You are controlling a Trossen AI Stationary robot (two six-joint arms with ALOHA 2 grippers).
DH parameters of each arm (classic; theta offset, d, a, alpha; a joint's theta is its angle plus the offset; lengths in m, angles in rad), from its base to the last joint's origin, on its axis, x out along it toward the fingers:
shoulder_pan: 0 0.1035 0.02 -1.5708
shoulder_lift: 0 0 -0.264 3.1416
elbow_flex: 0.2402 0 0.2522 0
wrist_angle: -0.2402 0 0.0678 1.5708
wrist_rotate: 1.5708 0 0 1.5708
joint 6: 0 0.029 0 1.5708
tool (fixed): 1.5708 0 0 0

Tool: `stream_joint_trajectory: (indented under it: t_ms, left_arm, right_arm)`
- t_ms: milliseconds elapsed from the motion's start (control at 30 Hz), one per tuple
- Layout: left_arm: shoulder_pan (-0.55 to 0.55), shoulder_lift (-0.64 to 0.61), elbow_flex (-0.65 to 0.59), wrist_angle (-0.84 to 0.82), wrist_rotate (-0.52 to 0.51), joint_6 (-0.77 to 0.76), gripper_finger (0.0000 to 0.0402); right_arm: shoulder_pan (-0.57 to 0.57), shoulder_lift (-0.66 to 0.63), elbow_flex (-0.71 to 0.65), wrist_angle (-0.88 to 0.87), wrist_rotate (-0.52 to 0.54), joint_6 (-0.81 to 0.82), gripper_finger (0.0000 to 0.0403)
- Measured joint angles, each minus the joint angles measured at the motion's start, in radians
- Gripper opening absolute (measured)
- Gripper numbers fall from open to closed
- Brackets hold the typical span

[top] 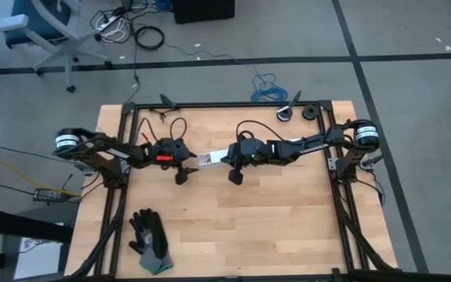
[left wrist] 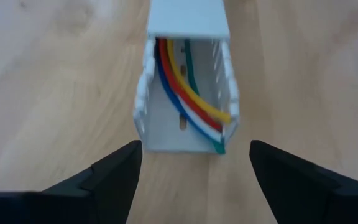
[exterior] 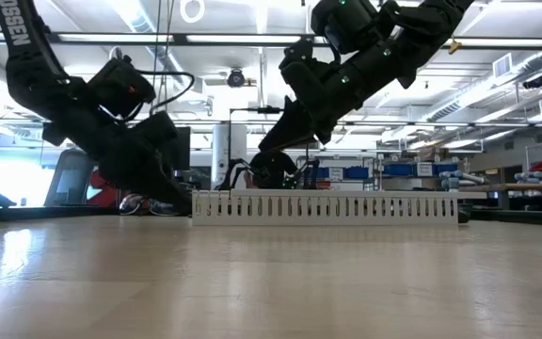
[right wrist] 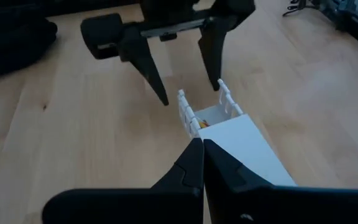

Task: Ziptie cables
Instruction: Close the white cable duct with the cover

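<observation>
Wooden table (top: 272, 211) under you carries a white duct (left wrist: 188, 81) with the cables (left wrist: 188, 93) lying inside, their ends just inside its open end. Your left gripper (left wrist: 194, 171) faces that end, fingers spread; your right gripper (right wrist: 202, 163), fingers closed, hovers over the duct's lid. They look light and floppy, so pinch them together near the ends.

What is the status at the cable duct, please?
Left hand open, facing duct end. Right hand shut, hovering over duct lid. Cables lie inside duct; no ziptie seen. Nothing in the way.

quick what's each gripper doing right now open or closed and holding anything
Left gripper: open, empty, facing the white duct's open end.
Right gripper: closed, empty, over the duct's lid.
</observation>
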Motion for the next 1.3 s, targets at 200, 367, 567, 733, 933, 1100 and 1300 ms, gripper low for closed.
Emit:
stream_joint_trajectory:
  t_ms: [200,367,567,733,933,1100,1300]
  left_arm:
    - [0.000,0.081,0.004,0.065,-0.001,0.005,0.0290]
    - [0.000,0.099,0.005,0.152,-0.001,0.009,0.0283]
    - [0.000,0.119,0.006,0.169,-0.012,0.054,0.0282]
    - [0.002,0.146,0.012,0.182,-0.046,0.057,0.0282]
    - [0.002,0.153,0.015,0.212,-0.044,0.057,0.0282]
    - [0.002,0.153,0.015,0.220,-0.069,0.057,0.0282]
    - [0.002,0.153,0.015,0.243,-0.086,0.057,0.0282]
  right_arm:
    - [-0.028,0.000,0.000,-0.048,-0.001,0.017,0.0000]
    - [-0.038,0.000,0.000,-0.058,-0.007,0.019,0.0000]
    - [-0.038,0.000,0.000,-0.058,-0.009,0.018,0.0000]
    - [-0.038,0.000,0.000,-0.058,-0.009,0.019,0.0000]
    - [-0.038,0.000,0.000,-0.059,-0.009,0.019,0.0000]
    - [-0.038,0.000,0.000,-0.066,-0.009,0.020,0.0000]
    - [-0.038,0.000,0.000,-0.067,-0.009,0.020,0.0000]
